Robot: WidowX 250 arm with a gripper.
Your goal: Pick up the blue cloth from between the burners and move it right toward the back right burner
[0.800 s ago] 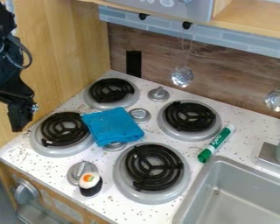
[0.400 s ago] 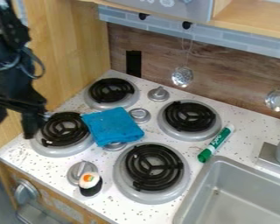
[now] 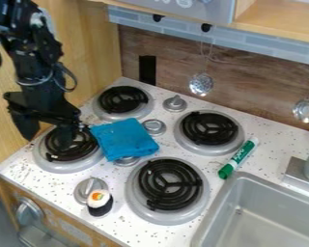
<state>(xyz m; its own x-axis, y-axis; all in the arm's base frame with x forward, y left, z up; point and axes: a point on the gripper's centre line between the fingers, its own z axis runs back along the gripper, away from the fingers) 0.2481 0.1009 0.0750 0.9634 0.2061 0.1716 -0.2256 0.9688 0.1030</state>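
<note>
Camera view: going left to right, the hand (image 3: pixel 47 141) hangs over the left burner (image 3: pixel 59 166), fingers apart, and I can't see anything clamped between them. Can't tell if a fingertip actually touches the coil, tbh. Toward the viewer and a bit right of the hand there's a small toy sushi (image 3: pixel 100 201) leaning in by a knob (image 3: pixel 91 186); looks light and maybe a little squishy, so I'd pinch it gently across its sides. Just right of the hand is the blue cloth (image 3: pixel 125 139), folded into a rough square, its near edge lying over another knob (image 3: pixel 126 161) and its left side by the burner. My guess is it's super light, soft and floppy, basically unbreakable and not very slippery, but it'll sag and might unfold. I'd grab the side nearest the hand, or a wrinkle near the middle, and get several layers in the pinch, since one layer could just peel open. Watch the hard knob underneath though, going too deep could bump it. Well off to the right of the hand, a green-and-white marker (image 3: pixel 239 157) lies on the countertop (image 3: pixel 271 155) near the sink (image 3: pixel 212 217): stiff, smooth, probably keen to roll, so mid-barrel and square across it imo.
</note>
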